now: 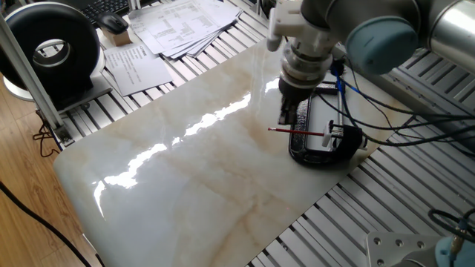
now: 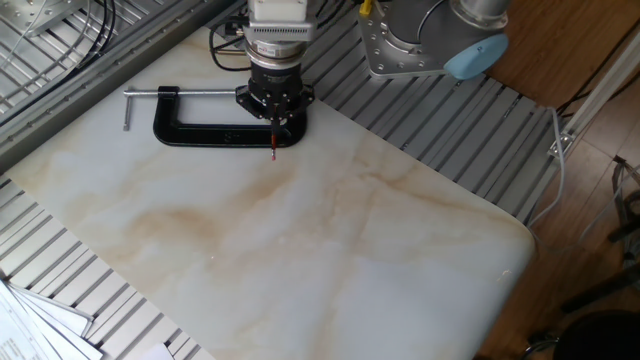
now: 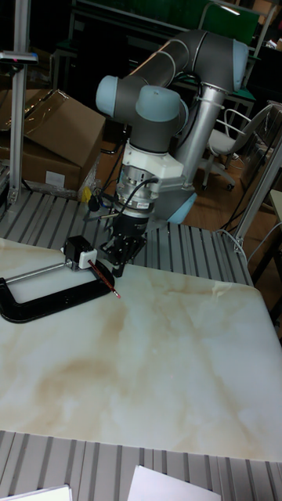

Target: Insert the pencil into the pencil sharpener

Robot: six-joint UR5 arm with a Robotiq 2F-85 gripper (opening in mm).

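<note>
The pencil [image 3: 104,280] sits lodged in the pencil sharpener [image 3: 79,254] (atop the C-clamp [image 3: 47,300]); at its 1 o'clock the gripper [image 3: 121,252] hangs closed, empty.

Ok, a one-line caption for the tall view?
Tool above the pencil, which sticks out of the sharpener by the clamp.

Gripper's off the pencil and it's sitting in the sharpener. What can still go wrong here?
1. The gripper hangs close above the pencil; a sideways move might clip it and lever it out of the sharpener.
2. The pencil sticks out unsupported over the clamp, so a knock may tilt it loose.
3. How deep the pencil sits cannot be told, so it may be only loosely inserted.
</note>
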